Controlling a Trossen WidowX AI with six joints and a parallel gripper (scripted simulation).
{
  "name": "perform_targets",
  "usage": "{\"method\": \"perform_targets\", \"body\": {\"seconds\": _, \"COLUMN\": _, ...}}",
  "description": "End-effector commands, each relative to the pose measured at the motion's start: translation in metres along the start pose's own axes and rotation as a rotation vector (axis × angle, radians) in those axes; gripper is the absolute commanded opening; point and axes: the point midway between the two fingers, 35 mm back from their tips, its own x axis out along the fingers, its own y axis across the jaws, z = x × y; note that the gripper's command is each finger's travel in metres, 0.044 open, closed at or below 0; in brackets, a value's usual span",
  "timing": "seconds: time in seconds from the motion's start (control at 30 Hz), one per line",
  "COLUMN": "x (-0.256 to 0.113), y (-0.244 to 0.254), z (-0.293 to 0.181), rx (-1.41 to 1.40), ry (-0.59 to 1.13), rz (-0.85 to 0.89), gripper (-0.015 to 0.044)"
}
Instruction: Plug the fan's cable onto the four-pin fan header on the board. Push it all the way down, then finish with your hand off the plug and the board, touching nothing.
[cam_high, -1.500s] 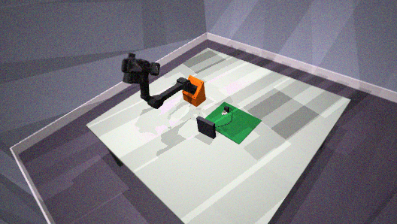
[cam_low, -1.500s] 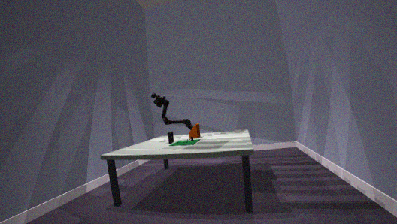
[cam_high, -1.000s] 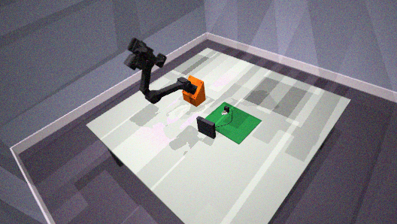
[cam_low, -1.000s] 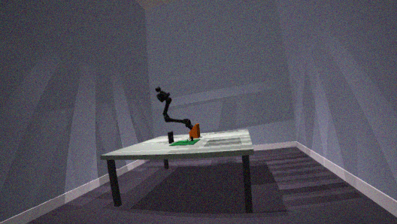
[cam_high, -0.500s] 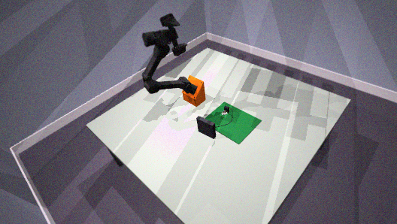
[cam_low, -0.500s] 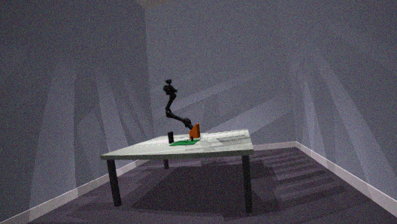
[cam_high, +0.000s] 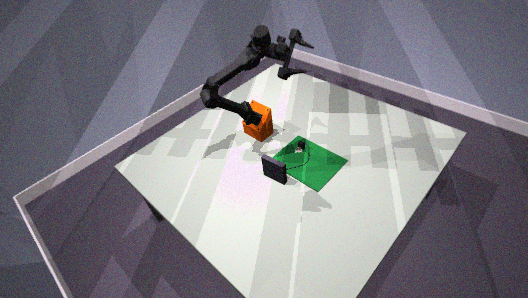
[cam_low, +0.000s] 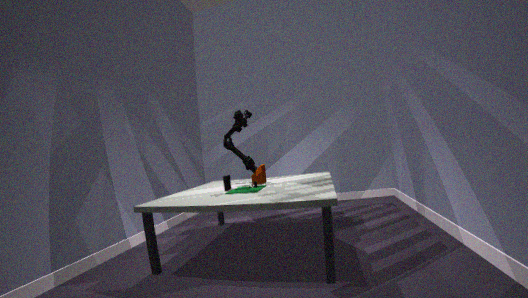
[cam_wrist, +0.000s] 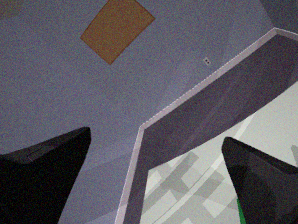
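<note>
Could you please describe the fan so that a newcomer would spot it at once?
On the pale table, find the flat green board. At its edge stands the fan, a dark, upright square slab, unlike the bright orange block under the arm.

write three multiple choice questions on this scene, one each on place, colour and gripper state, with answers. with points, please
1. Where is the gripper (cam_high: 296, 55) (cam_low: 245, 114) (cam_wrist: 158, 140)?
A) on the board
B) up in the air
C) under the table

2. What colour is the board (cam_high: 320, 167) (cam_low: 244, 190)?
A) green
B) red
C) yellow

3. How is the gripper?
A) shut on the plug
B) shut, empty
C) open, empty

1 B: the exterior view shows it high above the table (cam_high: 260, 240) (cam_low: 235, 201) (cam_wrist: 175, 205).
2 A: the top view shows a green sheet.
3 C: its fingers stand wide apart in the wrist view, nothing between them.
</note>
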Motion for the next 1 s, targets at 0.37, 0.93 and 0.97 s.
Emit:
{"method": "perform_targets", "body": {"seconds": 0.37, "x": 0.054, "y": -0.114, "z": -0.179, "rx": -0.347, "ry": 0.656, "rz": -0.356, "gripper": 0.044}}
{"method": "perform_targets", "body": {"seconds": 0.93, "x": -0.005, "y": -0.222, "z": -0.258, "rx": -0.544, "ry": 1.291, "rz": -0.741, "gripper": 0.044}}
{"method": "perform_targets", "body": {"seconds": 0.97, "x": -0.005, "y": -0.222, "z": -0.258, "rx": -0.544, "ry": 1.291, "rz": -0.741, "gripper": 0.044}}
